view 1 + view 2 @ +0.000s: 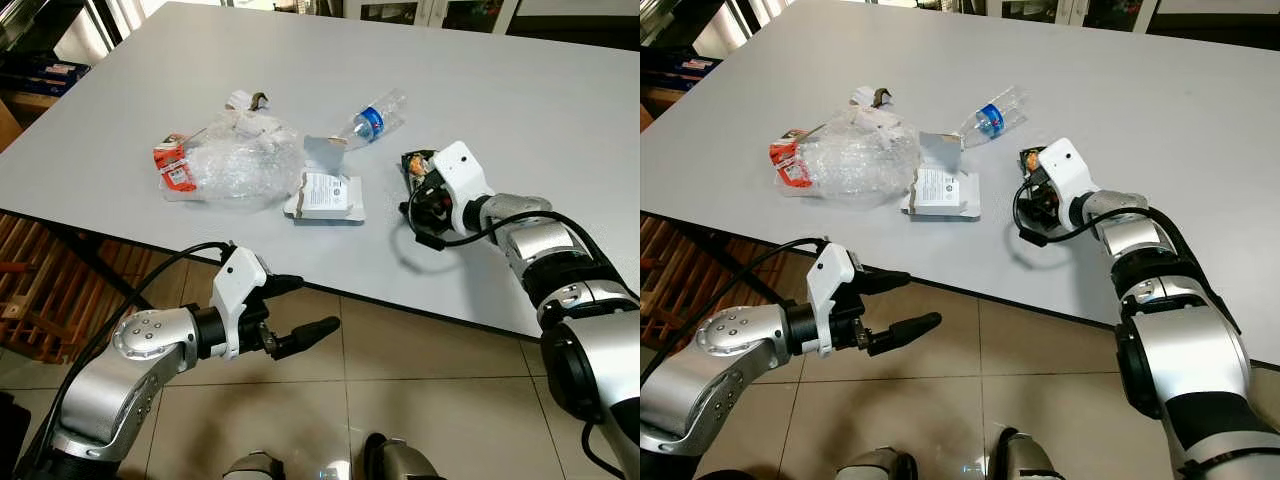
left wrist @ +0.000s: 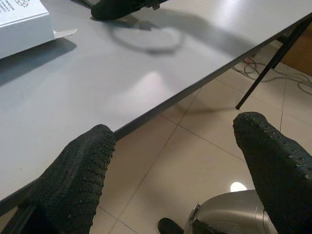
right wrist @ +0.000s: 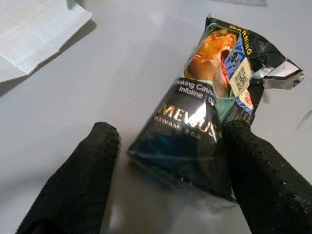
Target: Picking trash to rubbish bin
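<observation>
**Right pincer straddles a cigarette pack; all the trash is yet to be binned**

Left eye view: the grey surface [image 1: 560, 90] carries several pieces of trash: a crumpled clear plastic bag [image 1: 240, 157], a red carton [image 1: 172, 165] touching its far-left side, a white flat box [image 1: 326, 194] just beside the bag, a plastic bottle [image 1: 372, 120] lying on its side farther back, and a dark cigarette pack [image 1: 416, 166]. The right pincer [image 1: 425, 185] is down on the surface at that pack. The left pincer [image 1: 300, 310] hangs below the surface edge over the tiled floor [image 1: 420, 370], fingers spread, holding nothing.

Right eye view: the same layout; no rubbish bin can be made out.

Left wrist view: the left pincer's two black fingers [image 2: 73, 180] stand wide apart with nothing between them, the surface edge running just ahead.

Right wrist view: the cigarette pack lies flat between the right pincer's parted fingers [image 3: 78, 190]; one finger touches its side, the other stands just clear, so the grip is not yet closed.

Judging by this, the task is at its start: every item sits on the surface, and closing on the pack looks like the step in hand.
</observation>
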`<state>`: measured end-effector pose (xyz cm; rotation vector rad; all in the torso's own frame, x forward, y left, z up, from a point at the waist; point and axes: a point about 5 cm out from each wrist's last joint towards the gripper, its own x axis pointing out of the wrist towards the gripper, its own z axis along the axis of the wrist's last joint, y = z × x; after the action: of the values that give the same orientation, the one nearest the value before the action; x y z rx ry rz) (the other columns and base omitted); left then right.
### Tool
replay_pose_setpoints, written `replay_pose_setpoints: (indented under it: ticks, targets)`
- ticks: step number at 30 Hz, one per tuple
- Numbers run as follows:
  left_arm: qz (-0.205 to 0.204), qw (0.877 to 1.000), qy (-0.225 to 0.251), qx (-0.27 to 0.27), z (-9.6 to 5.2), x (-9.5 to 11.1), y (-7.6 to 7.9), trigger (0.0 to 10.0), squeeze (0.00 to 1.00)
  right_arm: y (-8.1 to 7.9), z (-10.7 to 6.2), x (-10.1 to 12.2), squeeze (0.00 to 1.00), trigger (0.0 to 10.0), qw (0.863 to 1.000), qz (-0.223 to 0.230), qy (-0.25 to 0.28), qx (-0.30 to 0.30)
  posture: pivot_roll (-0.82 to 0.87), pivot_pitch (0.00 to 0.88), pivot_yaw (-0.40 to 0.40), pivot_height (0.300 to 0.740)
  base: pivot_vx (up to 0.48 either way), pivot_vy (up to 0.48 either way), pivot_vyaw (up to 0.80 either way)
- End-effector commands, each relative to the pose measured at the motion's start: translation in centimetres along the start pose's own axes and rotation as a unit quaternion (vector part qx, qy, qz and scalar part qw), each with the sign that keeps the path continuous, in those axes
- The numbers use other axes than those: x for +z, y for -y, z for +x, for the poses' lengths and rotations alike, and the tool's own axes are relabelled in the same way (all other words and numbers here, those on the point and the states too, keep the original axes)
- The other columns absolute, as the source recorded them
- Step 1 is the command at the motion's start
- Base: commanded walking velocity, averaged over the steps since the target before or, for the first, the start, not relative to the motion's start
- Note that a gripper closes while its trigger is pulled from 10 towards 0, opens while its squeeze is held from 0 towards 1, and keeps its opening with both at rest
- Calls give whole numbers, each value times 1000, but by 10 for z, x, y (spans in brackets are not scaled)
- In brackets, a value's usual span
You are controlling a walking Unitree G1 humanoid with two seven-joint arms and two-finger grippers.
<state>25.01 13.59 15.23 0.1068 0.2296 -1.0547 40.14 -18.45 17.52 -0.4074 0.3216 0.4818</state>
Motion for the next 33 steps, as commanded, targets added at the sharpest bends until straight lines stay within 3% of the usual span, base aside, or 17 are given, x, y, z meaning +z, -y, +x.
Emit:
replay_pose_setpoints:
  ticks: [1,23,33]
  targets:
    - [-1,1000,-4,3,-3,0,1,10000,0,-4,-1,-18,0,0,999,21,-23,6,154,224,42,740,0,0,0]
    - [1,1000,-4,2,-1,1,0,10000,0,-5,0,-22,0,0,1000,21,-23,-4,149,223,48,740,0,0,0]
    - [2,1000,2,7,1,3,-2,10000,0,-3,1,-23,0,0,996,32,10,-84,145,204,40,740,0,0,0]
